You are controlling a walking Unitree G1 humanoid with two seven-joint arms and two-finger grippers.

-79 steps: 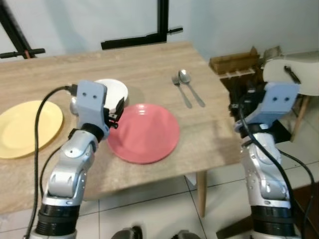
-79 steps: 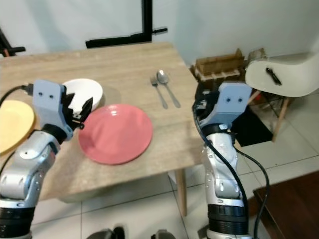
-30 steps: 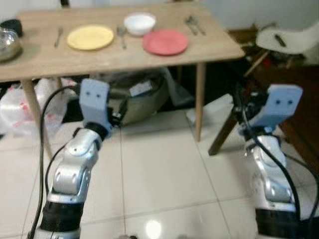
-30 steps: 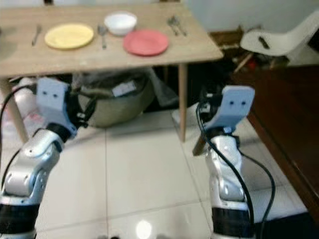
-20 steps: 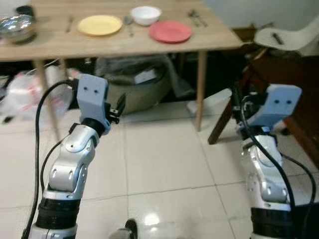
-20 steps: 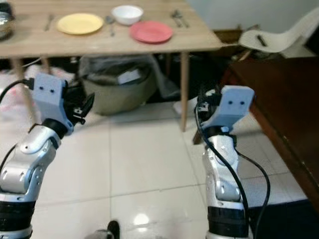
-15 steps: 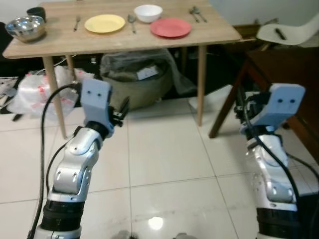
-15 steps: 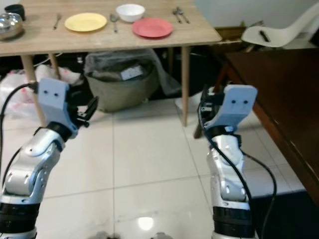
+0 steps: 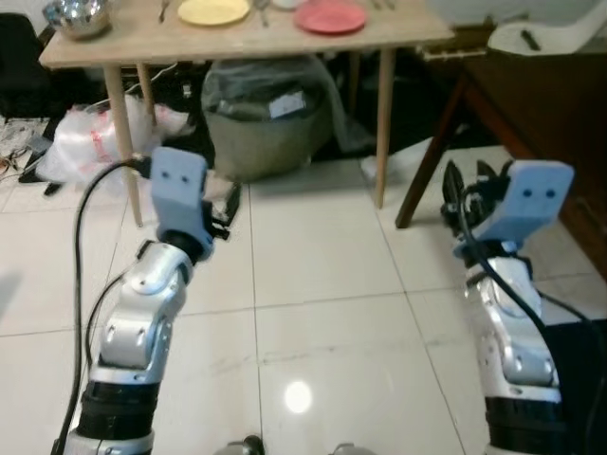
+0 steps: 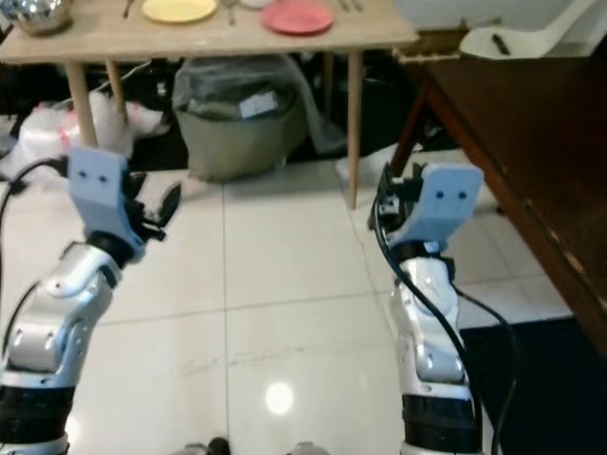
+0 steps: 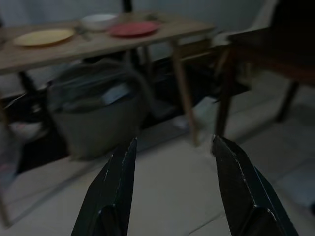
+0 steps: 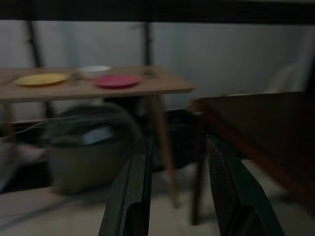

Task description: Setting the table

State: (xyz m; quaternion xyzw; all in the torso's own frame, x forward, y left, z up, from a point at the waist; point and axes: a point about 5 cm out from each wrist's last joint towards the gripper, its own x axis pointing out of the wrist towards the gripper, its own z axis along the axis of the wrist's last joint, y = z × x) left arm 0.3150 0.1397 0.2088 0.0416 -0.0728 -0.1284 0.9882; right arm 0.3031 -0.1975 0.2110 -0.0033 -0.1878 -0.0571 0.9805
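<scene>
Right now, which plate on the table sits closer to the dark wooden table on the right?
The pink plate. It lies toward the wooden table's right end, nearer the dark table; the yellow plate lies further left.

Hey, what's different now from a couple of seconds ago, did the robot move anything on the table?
Nothing on the table moved: the robot backed away, so the table shrank toward the top of the head views. The left gripper, earlier beside the red plate, now hangs open over the floor; the right gripper is open too. The red plate and the yellow plate stay where they were.
</scene>
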